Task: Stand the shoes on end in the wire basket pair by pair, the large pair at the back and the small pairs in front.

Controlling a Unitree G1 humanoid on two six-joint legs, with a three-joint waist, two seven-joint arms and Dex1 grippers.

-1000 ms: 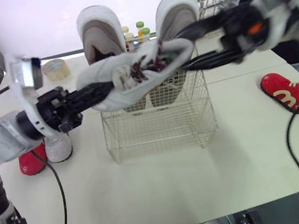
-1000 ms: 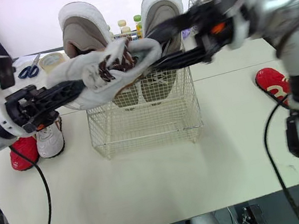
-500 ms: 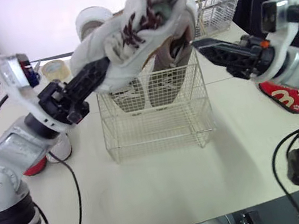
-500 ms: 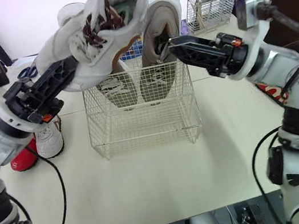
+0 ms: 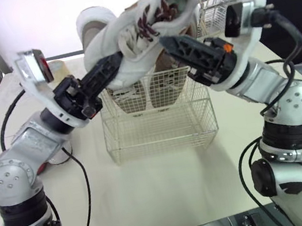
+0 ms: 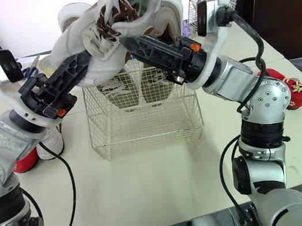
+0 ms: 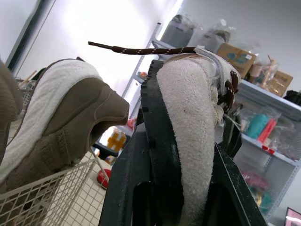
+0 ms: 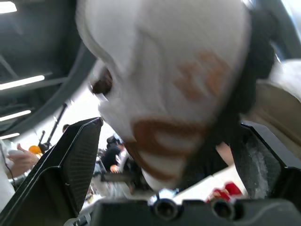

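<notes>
Jaws of the left gripper (image 5: 113,68) were clamped on the sole end of a cream shoe (image 5: 126,41), which we held tilted in the air with its brown laces (image 5: 150,22) uppermost. Those of the right gripper (image 5: 178,49) stood apart, straddling the shoe's other end without closing on it.

Below both sets of jaws sat the wire basket (image 5: 159,123) on the desk (image 5: 165,192), its front half free. Behind them the large pair (image 5: 95,26) stood on end at the back of the basket.

We judged the step to be setting the first small shoe in front. Next, it needed turning upright, probably steadied by the right jaws, then lowering ahead of the large pair. We could read no brand; an orange mark on the shoe's side stayed illegible.
</notes>
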